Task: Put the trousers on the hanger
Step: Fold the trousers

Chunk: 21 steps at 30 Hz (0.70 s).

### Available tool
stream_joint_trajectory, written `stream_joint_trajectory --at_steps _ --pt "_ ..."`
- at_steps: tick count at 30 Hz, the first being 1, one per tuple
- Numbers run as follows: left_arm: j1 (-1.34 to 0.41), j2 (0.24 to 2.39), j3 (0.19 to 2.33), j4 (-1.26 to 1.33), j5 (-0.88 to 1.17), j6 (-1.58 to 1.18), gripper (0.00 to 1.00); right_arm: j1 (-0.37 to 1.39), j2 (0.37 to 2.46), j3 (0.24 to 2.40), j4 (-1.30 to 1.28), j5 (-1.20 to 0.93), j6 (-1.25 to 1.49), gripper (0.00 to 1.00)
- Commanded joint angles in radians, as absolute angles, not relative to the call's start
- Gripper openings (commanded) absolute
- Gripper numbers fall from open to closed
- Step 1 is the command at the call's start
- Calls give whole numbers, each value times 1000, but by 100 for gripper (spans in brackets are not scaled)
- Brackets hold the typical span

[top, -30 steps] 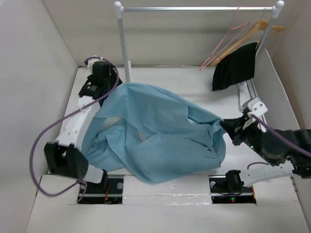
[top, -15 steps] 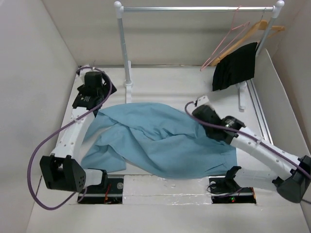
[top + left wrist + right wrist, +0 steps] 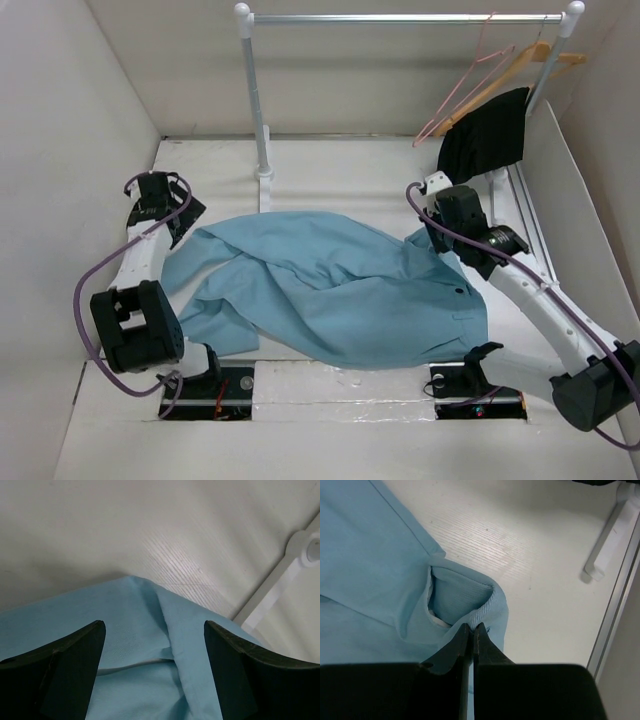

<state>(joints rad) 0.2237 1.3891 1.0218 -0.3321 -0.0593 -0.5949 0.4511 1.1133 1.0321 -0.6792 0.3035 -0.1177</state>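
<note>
Now | trousers (image 3: 330, 300) spread on white table (image 3: 340, 175) | white walls (image 3: 60, 150) around

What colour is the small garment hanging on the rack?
The hanging garment is plain black, best seen in the top external view.

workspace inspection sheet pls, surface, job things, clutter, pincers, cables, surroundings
surface: white table, trousers spread over its middle
job's things: light blue trousers lying crumpled, not on a hanger; pink wire hanger bare on the rail
clutter: black garment hanging below the wooden hanger at the rail's right end
grippers: left pincer open over a trouser fold; right pincer shut on the trousers' edge
cables: purple cable looping off the left arm, another along the right arm
surroundings: white walls on three sides
</note>
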Motion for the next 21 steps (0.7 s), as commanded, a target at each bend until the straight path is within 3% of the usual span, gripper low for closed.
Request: stream_joint_trajectory --at_steps 1,6,15,18,19,20,21 --pt "219 1449 1025 -279 58 -649 76 445 1068 1031 -581 218 -147 0" --pt "219 1517 1025 -219 144 -695 68 445 1054 1014 -581 196 -156 0" --pt "199 1617 1063 -180 115 -713 50 445 1055 1005 -568 131 -153 0" --pt "190 1654 1065 -155 118 -715 34 445 1054 1008 -565 124 -153 0" --pt "190 1664 1069 -152 109 -719 13 445 1055 1009 -566 123 -153 0" --pt "190 1664 1090 -161 101 -719 0 445 1054 1011 -569 123 -152 0" --pt "190 1660 1106 -167 97 -722 0 445 1054 1014 -571 118 -153 0"
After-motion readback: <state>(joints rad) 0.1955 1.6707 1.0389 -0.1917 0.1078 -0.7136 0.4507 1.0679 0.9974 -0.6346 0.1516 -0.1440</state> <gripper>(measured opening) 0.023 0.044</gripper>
